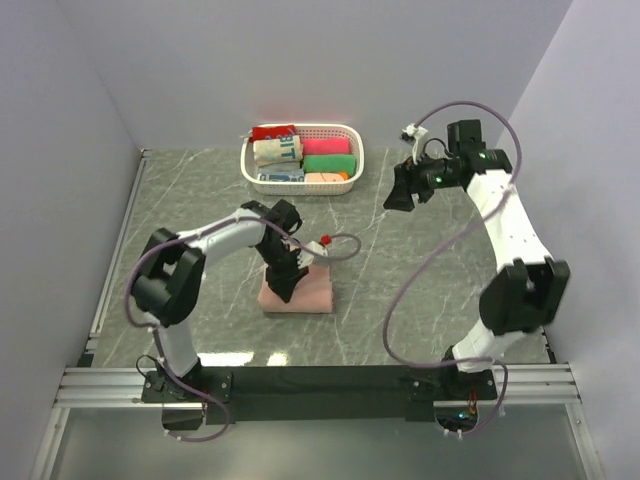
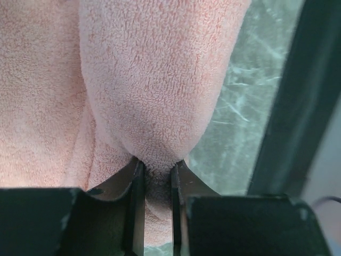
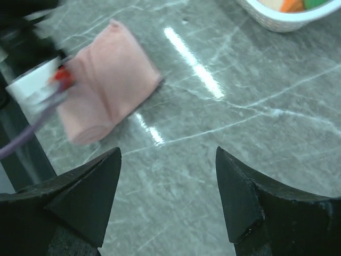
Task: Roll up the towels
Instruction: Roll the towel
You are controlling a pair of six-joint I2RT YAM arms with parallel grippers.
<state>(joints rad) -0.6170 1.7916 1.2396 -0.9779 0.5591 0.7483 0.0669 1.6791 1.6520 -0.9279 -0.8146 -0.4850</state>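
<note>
The salmon-pink towel (image 1: 305, 290) lies partly rolled up on the table in front of the left arm. It fills the left wrist view (image 2: 144, 80) and shows at upper left in the right wrist view (image 3: 109, 80). My left gripper (image 1: 283, 290) stands down on its near left part, and its jaws are shut on a pinched fold of the towel (image 2: 157, 173). My right gripper (image 1: 402, 198) hangs in the air at the far right of the table, open and empty (image 3: 168, 154), well apart from the towel.
A white plastic basket (image 1: 352, 158) stands at the back centre with rolled green, magenta, red and cream cloths. Its rim shows at the top right of the right wrist view (image 3: 282, 21). Grey walls close in left, back and right. A black rail runs along the near edge.
</note>
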